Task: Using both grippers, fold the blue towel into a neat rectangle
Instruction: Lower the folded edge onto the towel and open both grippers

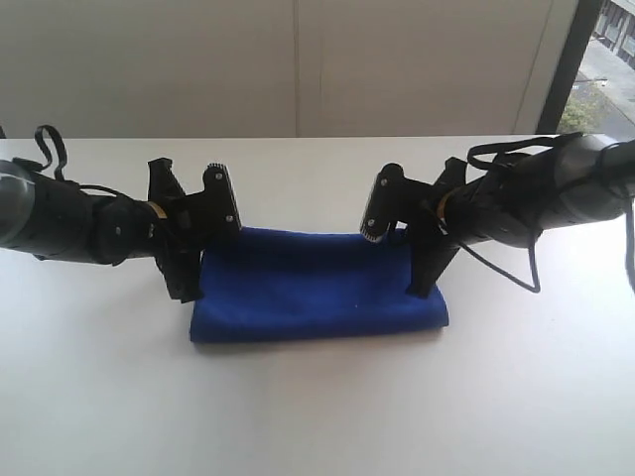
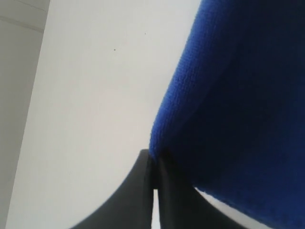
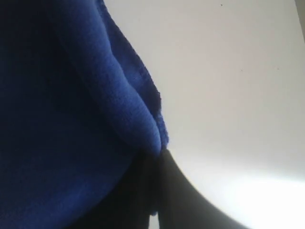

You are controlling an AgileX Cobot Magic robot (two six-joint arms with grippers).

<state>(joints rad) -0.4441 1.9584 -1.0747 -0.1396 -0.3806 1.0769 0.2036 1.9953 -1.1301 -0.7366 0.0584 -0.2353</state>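
The blue towel (image 1: 316, 286) lies as a folded strip across the middle of the white table (image 1: 317, 416). My left gripper (image 1: 187, 290) points down at the towel's left end. In the left wrist view its jaws (image 2: 154, 161) stand pressed together on a corner of the towel (image 2: 238, 105). At the towel's right end my right gripper (image 1: 423, 288) also points down. Its jaws (image 3: 159, 157) are shut on a bunched, hemmed corner of the cloth (image 3: 71, 119). No white label shows.
A pale wall (image 1: 298, 59) runs behind the table's far edge, and a window (image 1: 605, 59) sits at the back right. Loose black cables (image 1: 531, 268) hang from the right arm. Bare tabletop surrounds the towel on every side.
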